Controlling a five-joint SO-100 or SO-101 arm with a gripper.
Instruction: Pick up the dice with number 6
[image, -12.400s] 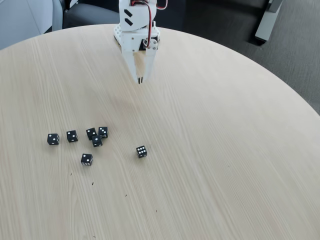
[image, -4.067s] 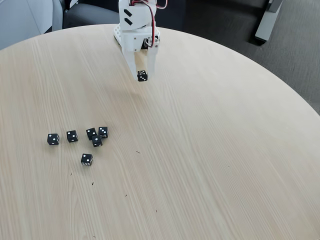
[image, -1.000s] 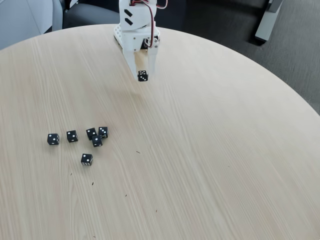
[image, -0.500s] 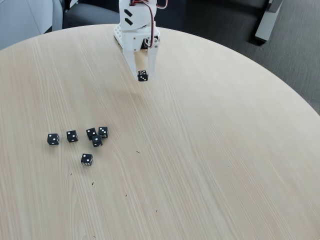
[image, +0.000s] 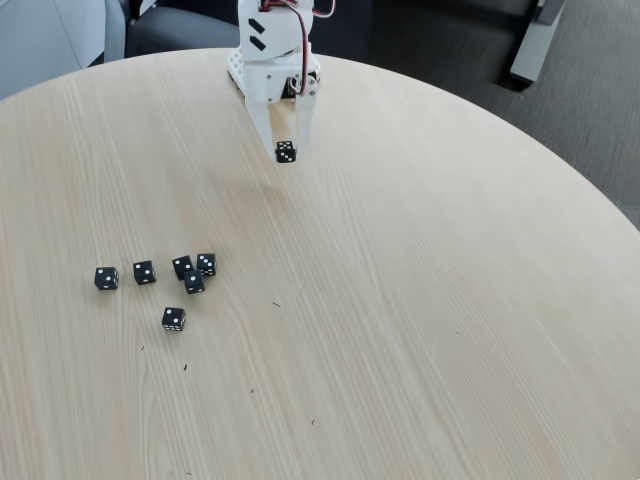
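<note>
In the fixed view the white arm reaches down from the far edge of the round table. Its gripper (image: 285, 153) is shut on the dice with number 6 (image: 285, 152), a small black cube with white pips, held between the two white fingers above the tabletop near the arm's base. Several other black dice lie on the wood at the left: one (image: 106, 278), one (image: 144, 272), a tight cluster (image: 193, 274) and one (image: 173, 319) nearer the front.
The light wooden table (image: 420, 300) stretches wide to the right and front of the arm. A dark floor and a chair lie beyond the far edge. Tiny dark specks dot the wood near the front centre.
Long ago the die lay on the table at the front centre and the gripper was bare. Over the last second nothing has visibly moved.
</note>
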